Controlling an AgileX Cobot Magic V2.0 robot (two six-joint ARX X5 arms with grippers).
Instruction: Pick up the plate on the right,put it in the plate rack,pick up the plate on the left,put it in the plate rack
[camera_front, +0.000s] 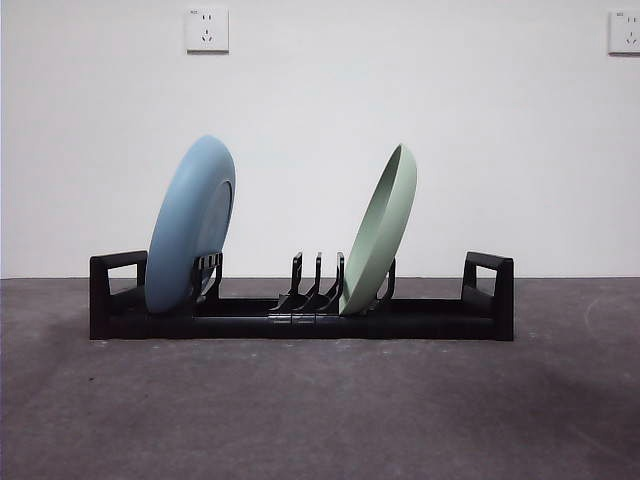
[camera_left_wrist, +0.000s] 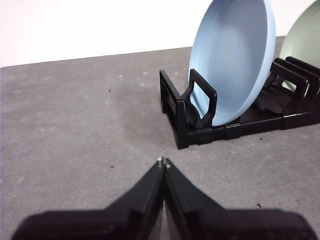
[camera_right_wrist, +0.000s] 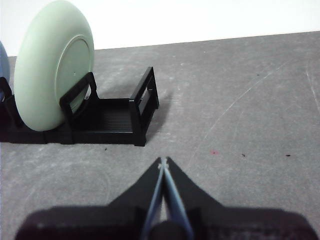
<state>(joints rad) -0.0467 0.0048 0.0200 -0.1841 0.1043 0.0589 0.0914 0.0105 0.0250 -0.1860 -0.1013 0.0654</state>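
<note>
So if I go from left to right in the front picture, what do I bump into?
The plate rack's left handle → blue plate → the bare prongs in the middle → green plate → the rack's right handle. Both plates stand in the plate rack, and no robot hand shows in this picture.

plate rack (camera_front: 300, 322): black plastic, slight sheen | plates (camera_front: 190, 225): smooth, matt | table (camera_front: 320, 410): grey, rough, scuffed

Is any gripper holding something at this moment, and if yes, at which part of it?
Nothing is held. The left gripper and the right gripper are shut and empty above the table. The blue plate and green plate stand in the plate rack.
</note>
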